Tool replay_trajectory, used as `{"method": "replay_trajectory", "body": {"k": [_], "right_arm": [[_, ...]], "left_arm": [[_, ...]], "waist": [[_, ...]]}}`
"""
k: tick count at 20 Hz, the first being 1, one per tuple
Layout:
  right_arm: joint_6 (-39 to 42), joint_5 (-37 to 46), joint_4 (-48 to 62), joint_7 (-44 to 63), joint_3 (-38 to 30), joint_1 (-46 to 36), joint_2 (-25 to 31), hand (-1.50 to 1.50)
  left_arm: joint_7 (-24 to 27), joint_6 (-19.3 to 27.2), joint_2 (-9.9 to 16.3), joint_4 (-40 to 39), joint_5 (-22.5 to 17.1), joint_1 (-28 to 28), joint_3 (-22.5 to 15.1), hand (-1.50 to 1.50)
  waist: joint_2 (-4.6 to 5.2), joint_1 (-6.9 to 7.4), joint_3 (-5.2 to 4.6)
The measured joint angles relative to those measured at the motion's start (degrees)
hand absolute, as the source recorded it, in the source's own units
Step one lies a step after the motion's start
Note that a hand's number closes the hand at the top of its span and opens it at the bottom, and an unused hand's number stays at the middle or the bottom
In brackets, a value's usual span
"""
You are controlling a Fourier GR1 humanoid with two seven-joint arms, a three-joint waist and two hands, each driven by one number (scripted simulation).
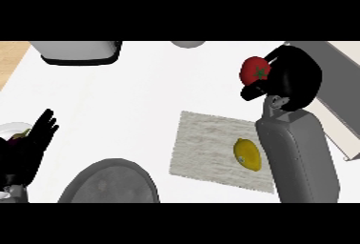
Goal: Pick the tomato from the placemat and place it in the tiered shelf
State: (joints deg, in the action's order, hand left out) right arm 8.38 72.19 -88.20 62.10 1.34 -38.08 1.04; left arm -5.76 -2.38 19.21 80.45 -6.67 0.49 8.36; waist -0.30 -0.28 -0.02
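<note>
Near the counter's far right edge, the right hand curled around the tomato, lifted off the placemat; releasing only once above the tiered shelf seemed wise.

A red tomato with a green stem star is seen against the black right hand, which is joined to a grey forearm. A yellow lemon is shown on a pale grey, speckled placemat. The counter is white. A black left hand is shown at the left edge. A mottled dark grey round object and a light grey container with a dark base are also seen.
</note>
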Motion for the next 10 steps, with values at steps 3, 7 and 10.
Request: {"method": "replay_trajectory", "body": {"k": [3, 7, 10], "right_arm": [[-0.2, 0.2, -5.4, 1.6, -1.0, -2.4, -0.4, 1.50], [1.1, 2.4, -12.4, 3.1, -1.2, -4.5, -0.7, 1.50], [3.1, 4.2, -15.6, 2.8, -2.8, -7.3, -0.3, 1.50]], "left_arm": [[-0.2, -0.4, 0.3, 0.5, 0.0, 0.2, 0.2, 0.00], [0.4, -0.1, -0.3, 0.9, 0.5, 0.8, 0.1, 0.00], [-0.1, -0.2, -0.3, 1.4, 0.6, 1.0, 0.1, 0.00]], "waist": [[-0.12, 0.06, -0.01], [-0.14, 0.01, -0.02], [-0.09, 0.04, -0.02]]}}
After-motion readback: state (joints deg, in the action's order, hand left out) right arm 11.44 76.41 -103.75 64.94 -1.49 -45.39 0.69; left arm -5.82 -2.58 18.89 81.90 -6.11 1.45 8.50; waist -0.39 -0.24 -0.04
